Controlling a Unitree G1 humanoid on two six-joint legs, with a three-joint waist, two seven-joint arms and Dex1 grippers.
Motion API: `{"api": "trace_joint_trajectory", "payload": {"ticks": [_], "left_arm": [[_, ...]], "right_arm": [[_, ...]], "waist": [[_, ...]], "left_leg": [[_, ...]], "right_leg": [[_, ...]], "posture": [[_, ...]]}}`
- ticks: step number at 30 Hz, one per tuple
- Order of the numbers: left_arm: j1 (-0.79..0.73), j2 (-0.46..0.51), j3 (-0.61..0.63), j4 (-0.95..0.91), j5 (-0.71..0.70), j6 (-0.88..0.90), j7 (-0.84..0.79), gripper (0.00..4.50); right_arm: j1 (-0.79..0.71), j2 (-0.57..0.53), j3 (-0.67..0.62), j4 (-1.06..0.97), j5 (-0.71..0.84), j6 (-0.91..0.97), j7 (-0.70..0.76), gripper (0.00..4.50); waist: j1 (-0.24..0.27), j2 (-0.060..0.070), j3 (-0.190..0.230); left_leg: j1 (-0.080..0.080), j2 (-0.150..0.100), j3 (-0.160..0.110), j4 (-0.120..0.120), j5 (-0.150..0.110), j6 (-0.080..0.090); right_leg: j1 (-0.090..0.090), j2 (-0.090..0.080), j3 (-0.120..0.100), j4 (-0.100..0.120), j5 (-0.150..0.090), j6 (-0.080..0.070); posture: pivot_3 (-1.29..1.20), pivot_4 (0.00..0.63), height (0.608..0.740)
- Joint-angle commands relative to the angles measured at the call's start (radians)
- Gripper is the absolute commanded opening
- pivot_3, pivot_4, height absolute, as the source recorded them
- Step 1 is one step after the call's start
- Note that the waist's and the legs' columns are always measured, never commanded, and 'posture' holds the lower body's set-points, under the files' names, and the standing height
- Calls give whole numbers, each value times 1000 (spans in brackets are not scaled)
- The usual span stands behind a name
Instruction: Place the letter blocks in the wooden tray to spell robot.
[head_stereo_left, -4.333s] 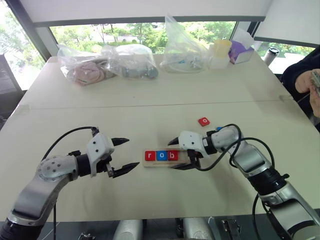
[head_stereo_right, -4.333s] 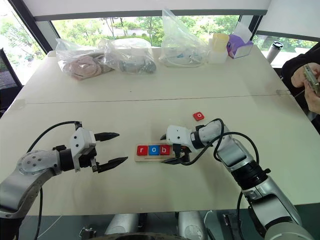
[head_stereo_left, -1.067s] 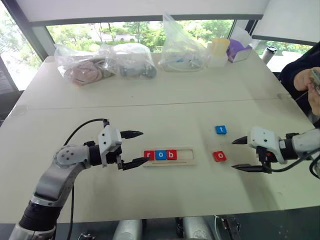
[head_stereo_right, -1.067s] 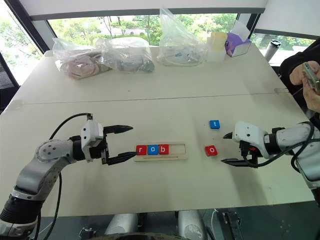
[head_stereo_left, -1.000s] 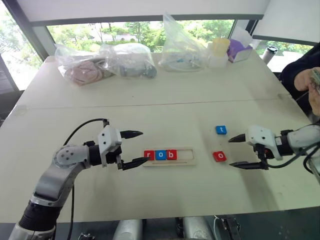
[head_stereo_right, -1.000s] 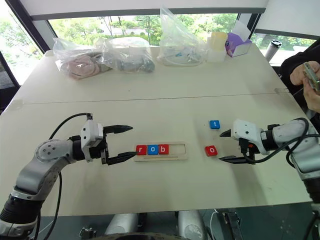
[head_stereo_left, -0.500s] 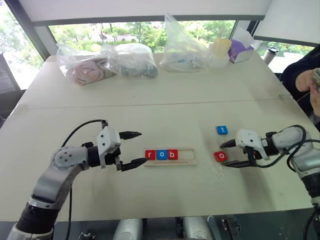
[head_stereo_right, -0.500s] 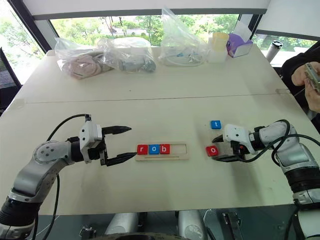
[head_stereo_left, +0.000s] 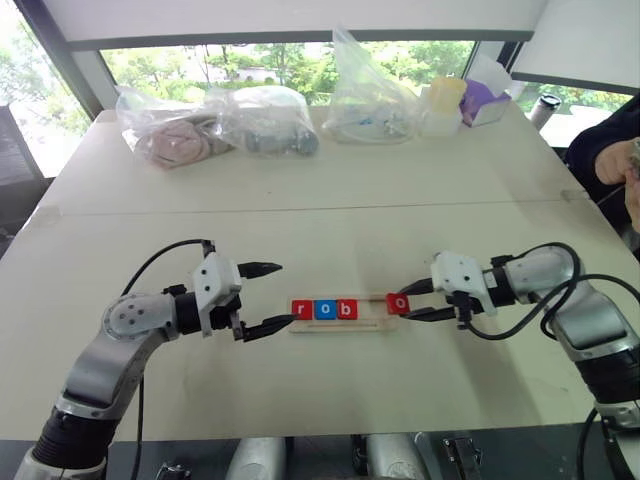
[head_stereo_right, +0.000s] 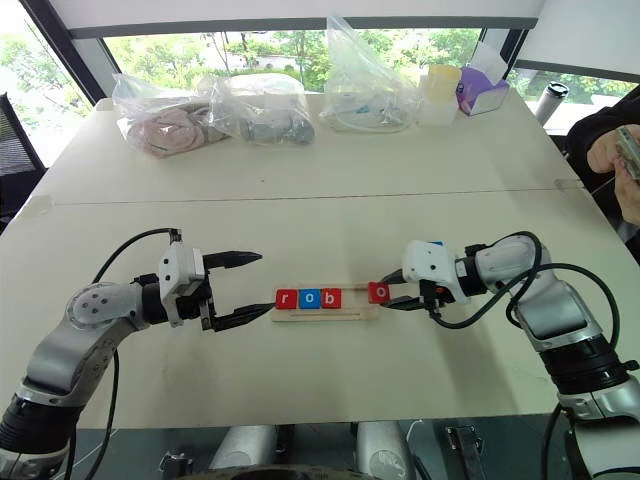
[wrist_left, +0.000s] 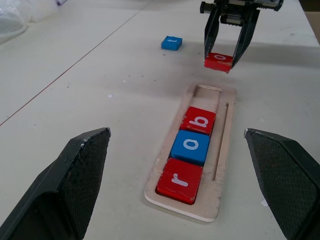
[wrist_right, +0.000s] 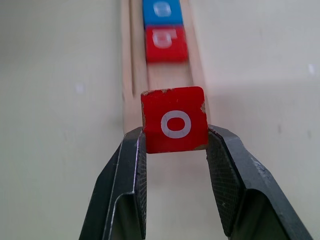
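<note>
Three tiles, r-o-b, seated in the wooden tray (wrist_left: 219, 170). Red "o" block (wrist_right: 174, 120) pinched in the right gripper (head_stereo_left: 414, 301), held just over the tray's empty end. Blue block (wrist_left: 171, 42) loose beyond on table (head_stereo_left: 300, 190). Left gripper (head_stereo_left: 270, 296) spread wide, empty, beside the tray's other end.

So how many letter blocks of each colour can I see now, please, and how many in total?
Red letter blocks: 3 (r and b in the wooden tray, o held in the right gripper)
Blue letter blocks: 2 (o in the tray, one loose on the table)
Total: 5
</note>
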Motion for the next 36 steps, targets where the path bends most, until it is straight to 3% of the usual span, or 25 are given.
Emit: {"api": "trace_joint_trajectory", "payload": {"ticks": [1,14,36], "left_arm": [[-5,1,13,-34,-2,-12,10,4500],[5,-1,14,-43,2,-14,29,4500],[1,-8,5,-35,9,-23,31,4500]], "right_arm": [[-28,25,45,-62,-29,52,-44,1121],[-58,78,136,-48,-115,87,-129,1121],[-33,41,122,-96,-100,134,-122,1121]], "waist": [[1,0,0],[16,0,0],[16,0,0]], "left_leg": [[0,0,0,0,0,0],[-1,0,1,1,0,0],[-1,-1,1,1,0,0]], "right_leg": [[0,0,0,0,0,0],[-1,0,0,0,0,0],[-1,0,0,0,0,0]], "posture": [[0,150,740],[0,150,740],[0,150,740]]}}
